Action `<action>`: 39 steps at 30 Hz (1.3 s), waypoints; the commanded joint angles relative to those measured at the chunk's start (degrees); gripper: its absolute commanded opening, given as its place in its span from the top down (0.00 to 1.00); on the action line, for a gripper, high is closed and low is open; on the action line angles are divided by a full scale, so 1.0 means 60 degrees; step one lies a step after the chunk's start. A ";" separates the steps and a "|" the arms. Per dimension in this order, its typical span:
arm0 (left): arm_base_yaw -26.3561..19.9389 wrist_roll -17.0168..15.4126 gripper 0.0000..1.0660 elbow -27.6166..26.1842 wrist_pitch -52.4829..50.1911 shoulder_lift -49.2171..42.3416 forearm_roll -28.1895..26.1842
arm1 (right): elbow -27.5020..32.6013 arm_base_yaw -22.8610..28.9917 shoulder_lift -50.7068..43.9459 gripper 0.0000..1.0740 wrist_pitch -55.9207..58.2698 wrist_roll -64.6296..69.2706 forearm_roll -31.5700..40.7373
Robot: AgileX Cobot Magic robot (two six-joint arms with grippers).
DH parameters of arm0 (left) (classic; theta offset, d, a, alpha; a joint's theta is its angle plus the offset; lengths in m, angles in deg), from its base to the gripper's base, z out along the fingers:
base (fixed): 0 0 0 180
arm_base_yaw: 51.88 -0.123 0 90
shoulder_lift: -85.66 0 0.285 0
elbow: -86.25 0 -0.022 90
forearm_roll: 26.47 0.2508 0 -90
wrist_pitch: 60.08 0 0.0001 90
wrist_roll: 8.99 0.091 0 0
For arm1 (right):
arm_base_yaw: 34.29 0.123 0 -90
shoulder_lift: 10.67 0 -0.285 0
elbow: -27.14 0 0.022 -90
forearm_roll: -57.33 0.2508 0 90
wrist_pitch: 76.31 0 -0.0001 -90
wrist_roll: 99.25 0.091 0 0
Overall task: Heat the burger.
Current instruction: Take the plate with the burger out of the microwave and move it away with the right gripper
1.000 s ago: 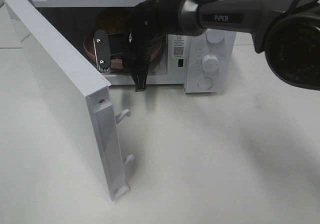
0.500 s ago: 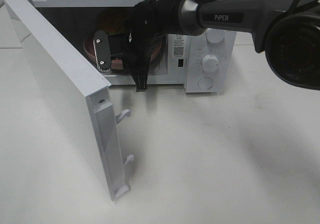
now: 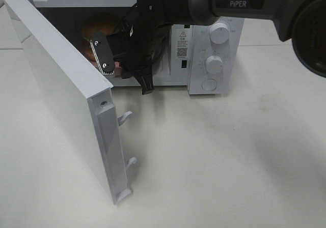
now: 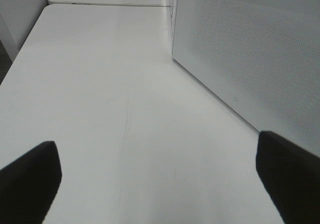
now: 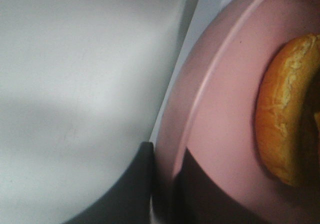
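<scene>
Now your right gripper [image 5: 162,184] has lifted, jaws clamped on the pink plate [image 5: 220,134] rim; the burger [image 5: 287,114] rides just beyond them, coming out of the microwave [image 3: 204,50]. Your left jaws stand wide over the desk [image 4: 110,94], holding nothing.

The arm [image 3: 244,4] reaching in from the right carries the white word "PiPER" on a dark plate. The microwave [image 3: 204,50] has a panel with a warning triangle sign over small print and a QR code beneath it, all too small to read. Faint markings ring its two knobs, unreadable.
</scene>
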 commanded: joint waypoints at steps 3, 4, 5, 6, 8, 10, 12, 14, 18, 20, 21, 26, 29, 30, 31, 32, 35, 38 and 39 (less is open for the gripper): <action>0.0000 0.0000 0.08 0.0038 -0.0057 -0.0191 -0.0076 | 0.0372 0.0029 -0.0563 1.00 -0.0783 -0.0697 0.0554; 0.0000 0.0000 0.08 0.0038 -0.0057 -0.0191 -0.0076 | 0.0468 0.0029 -0.0621 1.00 -0.0831 -0.0850 0.0630; 0.0000 0.0000 0.08 0.0038 -0.0057 -0.0191 -0.0076 | 0.0678 0.0029 -0.0754 1.00 -0.1022 -0.1070 0.0773; 0.0000 0.0000 0.08 0.0038 -0.0057 -0.0191 -0.0076 | 0.0678 0.0029 -0.0754 1.00 -0.1022 -0.1070 0.0773; 0.0000 0.0000 0.08 0.0038 -0.0057 -0.0191 -0.0076 | 0.0964 0.0029 -0.0955 1.00 -0.1308 -0.1203 0.0869; 0.0000 0.0000 0.08 0.0038 -0.0057 -0.0191 -0.0076 | 0.1327 -0.0038 -0.1203 1.00 -0.1642 -0.1346 0.1022; 0.0000 0.0000 0.08 0.0038 -0.0057 -0.0191 -0.0076 | 0.1557 -0.0067 -0.1327 1.00 -0.1757 -0.1394 0.1022; 0.0000 0.0000 0.08 0.0038 -0.0057 -0.0191 -0.0076 | 0.1709 -0.0067 -0.1394 1.00 -0.1824 -0.1394 0.1022; 0.0000 0.0000 0.08 0.0038 -0.0057 -0.0191 -0.0076 | 0.2387 -0.0086 -0.1805 1.00 -0.2177 -0.1499 0.1022; 0.0000 0.0000 0.08 0.0038 -0.0057 -0.0191 -0.0076 | 0.2903 -0.0086 -0.2082 1.00 -0.2473 -0.1642 0.1012; 0.0000 0.0000 0.08 0.0038 -0.0057 -0.0191 -0.0076 | 0.2903 -0.0086 -0.2082 1.00 -0.2473 -0.1642 0.1012; 0.0000 0.0000 0.08 0.0038 -0.0057 -0.0191 -0.0076 | 0.3514 -0.0086 -0.2426 1.00 -0.2674 -0.1681 0.1003; 0.0000 0.0000 0.08 0.0038 -0.0057 -0.0191 -0.0076 | 0.3867 -0.0086 -0.2664 1.00 -0.2846 -0.1681 0.1003; 0.0000 0.0000 0.08 0.0038 -0.0057 -0.0191 -0.0076 | 0.4058 -0.0086 -0.2807 1.00 -0.2884 -0.1681 0.1003; 0.0000 0.0000 0.08 0.0038 -0.0057 -0.0191 -0.0076 | 0.4058 -0.0086 -0.2807 1.00 -0.2884 -0.1681 0.1003; 0.0000 0.0000 0.08 0.0038 -0.0057 -0.0191 -0.0076 | 0.4173 -0.0086 -0.2865 1.00 -0.2893 -0.1681 0.0993; 0.0000 0.0000 0.08 0.0038 -0.0057 -0.0191 -0.0076 | 0.4574 -0.0086 -0.3161 1.00 -0.2922 -0.1681 0.0993; 0.0000 0.0000 0.08 0.0038 -0.0057 -0.0191 -0.0076 | 0.4937 -0.0086 -0.3438 1.00 -0.3132 -0.1681 0.0993; 0.0000 0.0000 0.08 0.0038 -0.0057 -0.0191 -0.0076 | 0.4937 -0.0086 -0.3438 1.00 -0.3132 -0.1681 0.0993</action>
